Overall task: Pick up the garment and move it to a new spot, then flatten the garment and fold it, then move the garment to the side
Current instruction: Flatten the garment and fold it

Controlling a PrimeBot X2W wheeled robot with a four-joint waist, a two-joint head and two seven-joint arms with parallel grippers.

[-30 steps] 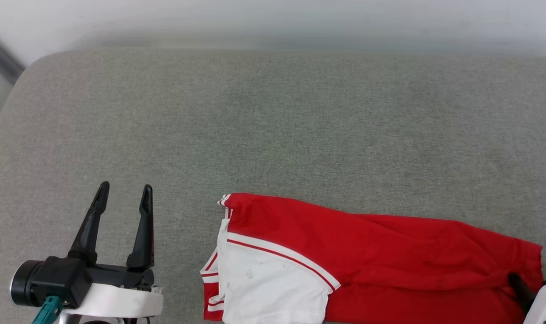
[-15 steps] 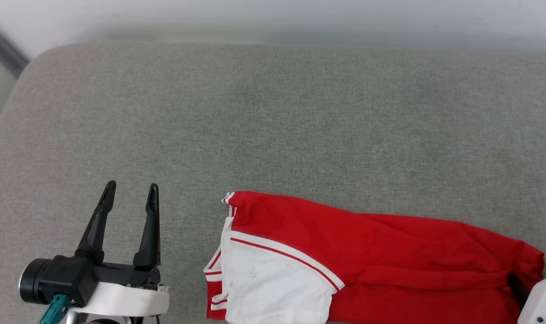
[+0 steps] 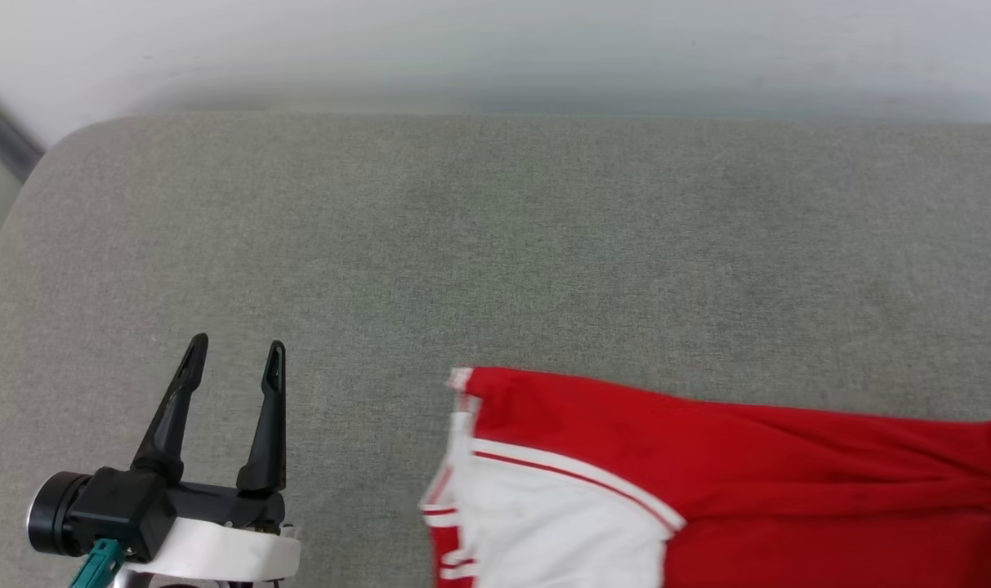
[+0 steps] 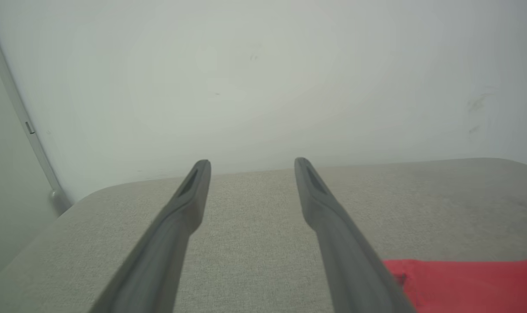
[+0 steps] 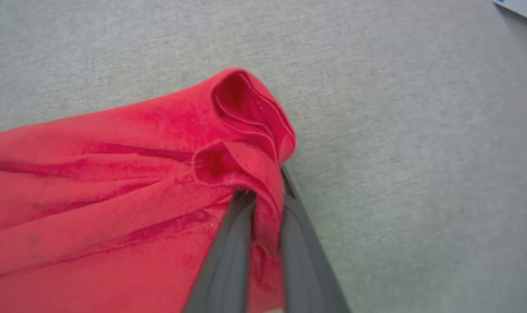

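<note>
Pinching garment (image 5: 115, 174) corner, my right gripper (image 5: 265, 188) clamped on bunched red fabric | garment lower right of head view, on grey cushion (image 3: 495, 245) | left gripper (image 3: 235, 353) lower left, fingers spread

Soft, even, bright light is cast over every view, and only faint shadows are thrown. In the head view the wall (image 3: 495, 49) at 12 o'clock is blurred, and the white edge of the garment (image 3: 732, 482) is smeared. In the left wrist view the fingers (image 4: 180, 217) of the left pincer (image 4: 251, 163) are rendered soft.

Tapered black fingers (image 3: 174, 408), white forearm (image 3: 217, 551)
</note>
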